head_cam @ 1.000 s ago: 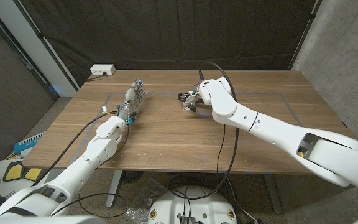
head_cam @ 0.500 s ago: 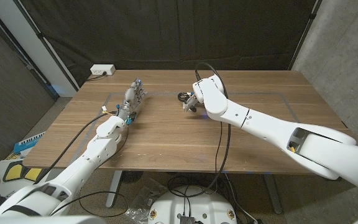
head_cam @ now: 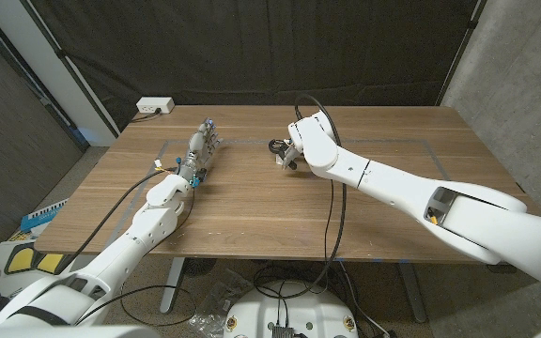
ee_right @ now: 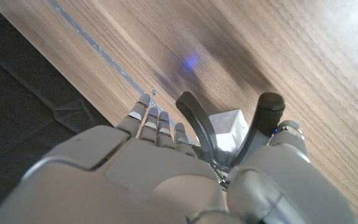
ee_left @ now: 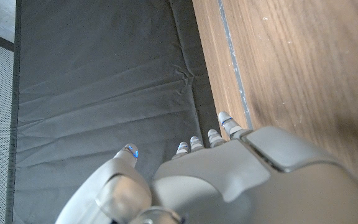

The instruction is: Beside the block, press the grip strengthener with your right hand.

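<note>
The grip strengthener (ee_right: 195,123) has two black handles that stand spread apart, with its spring close to my right palm. A small white block (ee_right: 228,129) sits on the wood just beyond it, seen between the two handles. My right hand (ee_right: 166,174) is open around the strengthener, not yet gripping it, fingers (ee_right: 157,121) along one handle and thumb beside the other. In the head view the right hand (head_cam: 301,143) is at the table's far middle, with the strengthener (head_cam: 278,146) showing black at its left. My left hand (head_cam: 200,150) stands at the far left, fingers straight, holding nothing.
A grey tape line (head_cam: 402,143) outlines a rectangle on the wooden table (head_cam: 252,207). A white power strip (head_cam: 155,105) lies at the far left corner. A black cable (head_cam: 332,216) hangs from my right arm across the table's middle. Dark curtain hangs behind the far edge.
My right hand and wrist have shifted a little left and farther along the table, and the forearm has swung with them. The left arm has not moved.
</note>
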